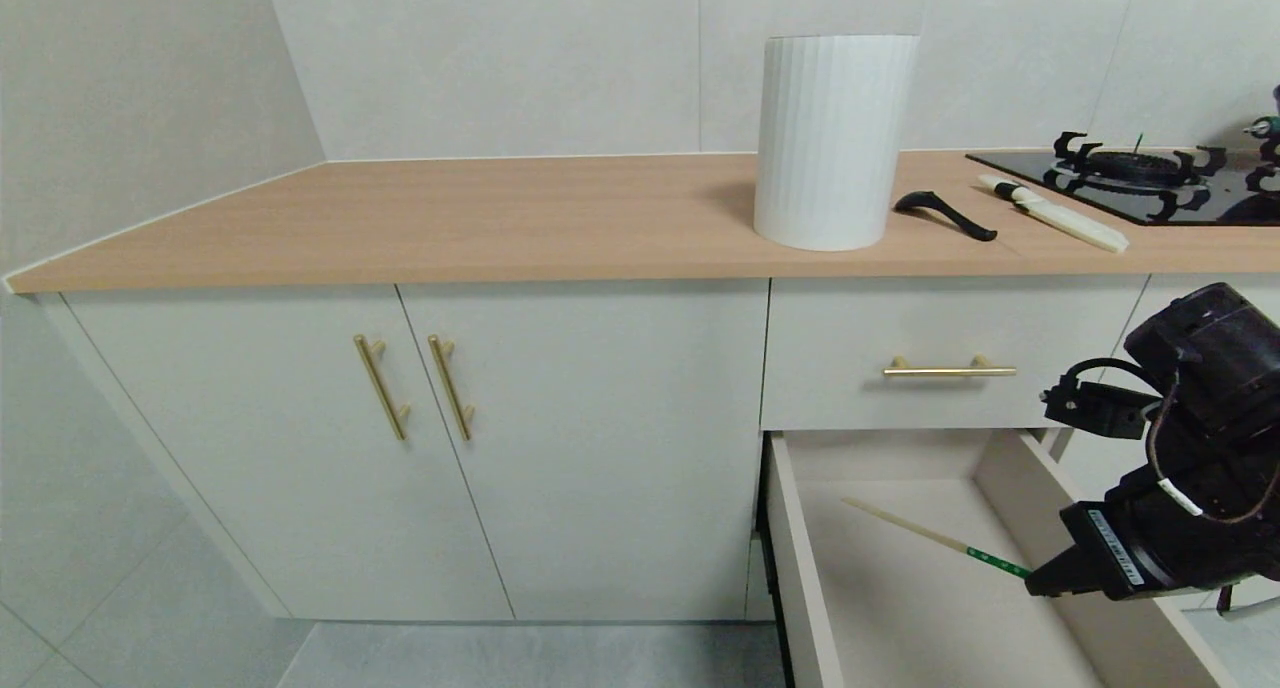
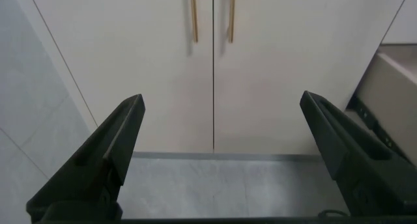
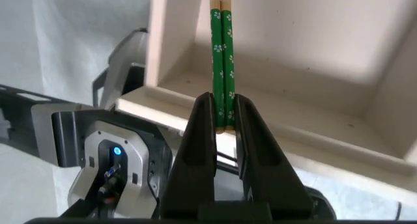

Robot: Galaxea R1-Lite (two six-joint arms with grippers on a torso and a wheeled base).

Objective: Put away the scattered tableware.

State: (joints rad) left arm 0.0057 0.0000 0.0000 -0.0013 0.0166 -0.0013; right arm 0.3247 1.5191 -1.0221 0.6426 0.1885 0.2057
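Left wrist view: left gripper (image 2: 221, 100), fingers wide apart, holding nothing, low before the cupboard doors (image 2: 215, 68).

Head view, left to right:
- Worktop (image 1: 450, 218): white canister (image 1: 832, 138) upright near the front edge. Just to its right lie a black utensil (image 1: 945, 213) and then a knife (image 1: 1055, 213), neither put away. Hob (image 1: 1150, 183) at the far right.
- Upper drawer (image 1: 950, 353): closed.
- Lower drawer (image 1: 795, 558): pulled out, with nothing lying loose on its visible floor.
- Chopsticks (image 1: 935, 538): one pair, slanting into the lower drawer. Their green ends are clamped in the right gripper (image 1: 1035, 586), whose fingers are pressed together on them. Whether the tips touch the floor cannot be told.

Progress, judged: early. The first item is at the point of being placed, not released. The utensil and knife remain to be fetched, and the drawer has yet to be closed.
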